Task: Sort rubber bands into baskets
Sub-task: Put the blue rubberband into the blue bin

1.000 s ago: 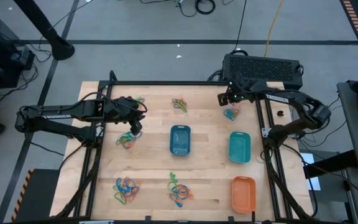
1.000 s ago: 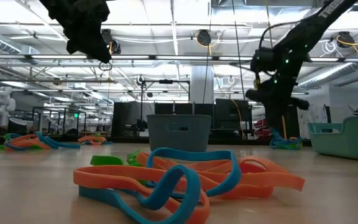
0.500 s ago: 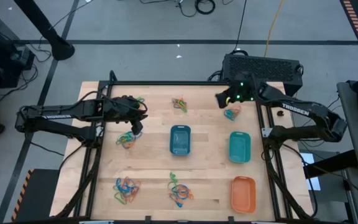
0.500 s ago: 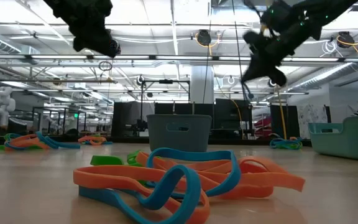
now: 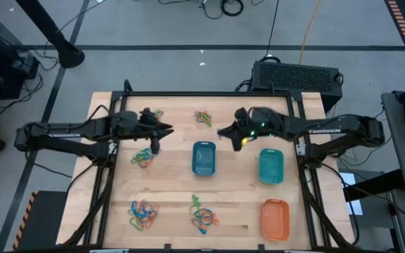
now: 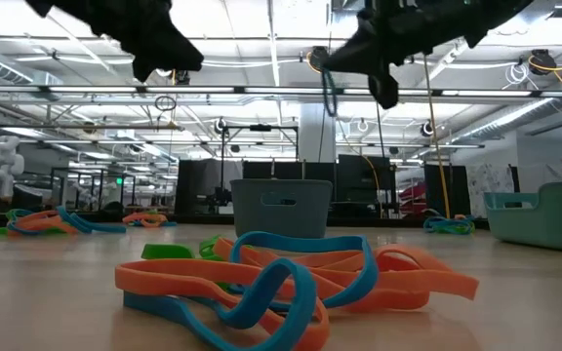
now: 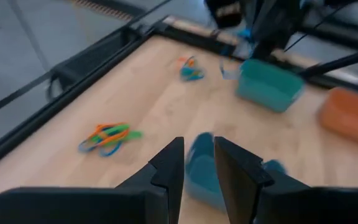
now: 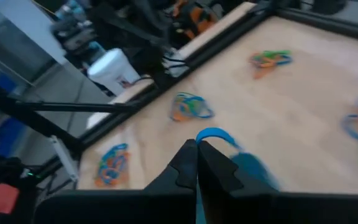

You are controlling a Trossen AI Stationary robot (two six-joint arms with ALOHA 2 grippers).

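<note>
Blue rubber band (image 8: 215,136) pinched in right gripper (image 5: 225,133), now shifted from frame's upper right toward blue basket (image 5: 203,158); left gripper (image 5: 155,145) hovering centre-left, fingers slightly parted, unchanged.

bare table (image 5: 238,204) between baskets (image 5: 203,158) and piles (image 5: 203,215).

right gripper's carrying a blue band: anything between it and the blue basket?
Nothing visible. The right gripper holds the blue band in the air, beside the blue basket, whose open top is unobstructed. The left gripper hangs on the basket's other side.
</note>
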